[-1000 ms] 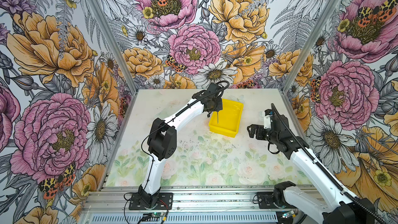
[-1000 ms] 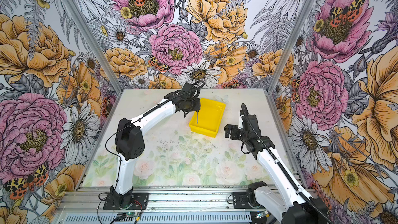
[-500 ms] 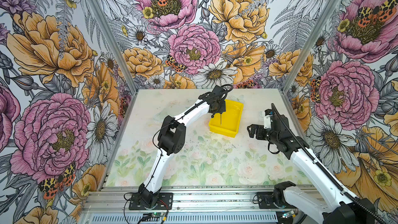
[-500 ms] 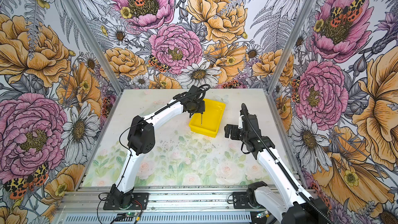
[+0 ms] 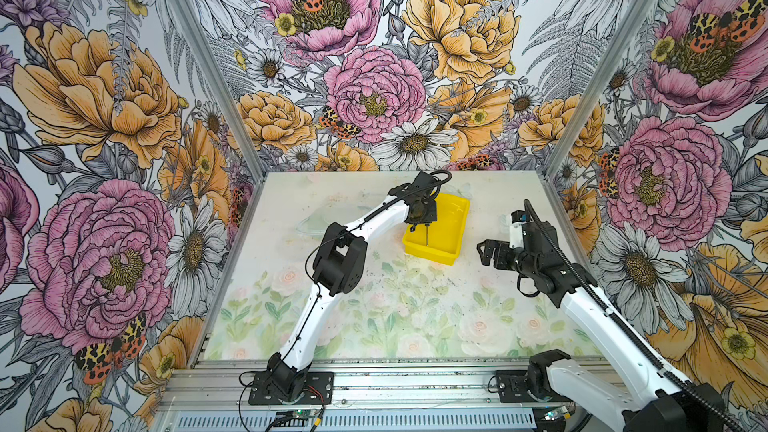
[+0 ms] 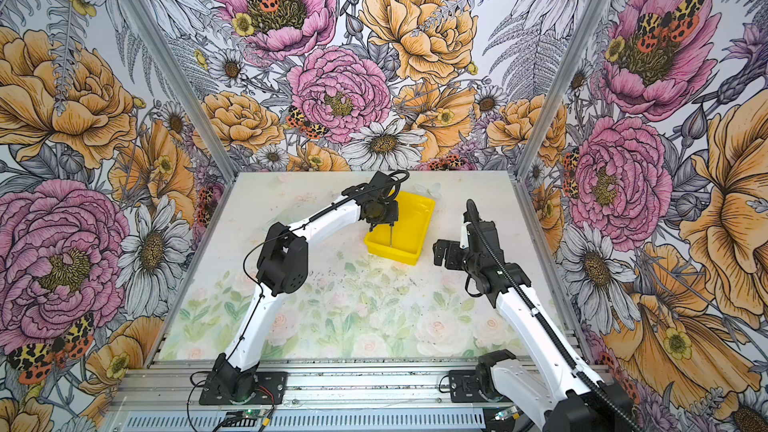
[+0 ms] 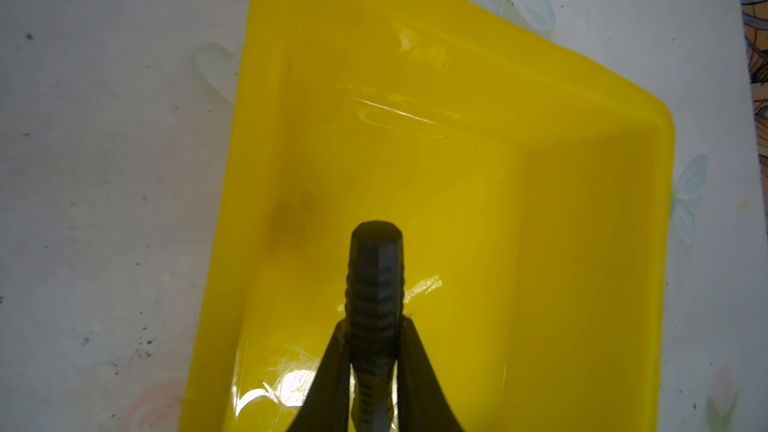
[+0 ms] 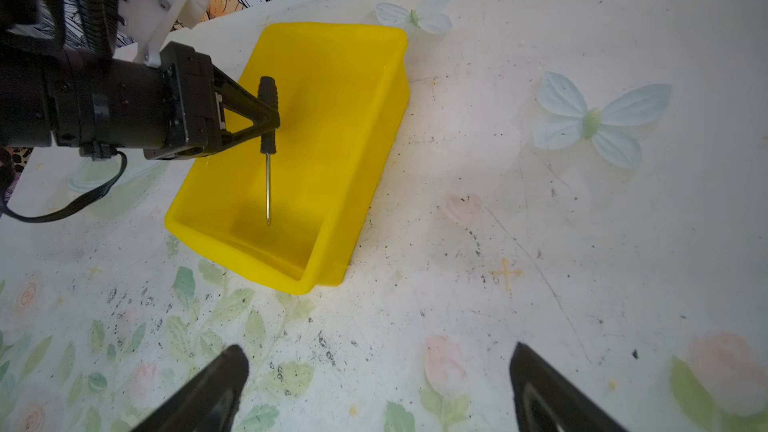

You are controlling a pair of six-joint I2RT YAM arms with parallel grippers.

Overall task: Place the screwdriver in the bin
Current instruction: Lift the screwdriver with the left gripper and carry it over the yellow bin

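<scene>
The screwdriver (image 8: 267, 91) is being gripped by its black handle in the clenched left gripper (image 8: 272, 119). It is being hung upright, tip down, inside the yellow bin (image 8: 361, 168), probably so that it drops in when released. The right gripper (image 8: 378, 353) is being held nearby, jaws spread and empty.

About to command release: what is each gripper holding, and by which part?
The left gripper is shut on the screwdriver, pinching its black handle, shaft pointing down over the bin. The right gripper is open and holds nothing.
</scene>
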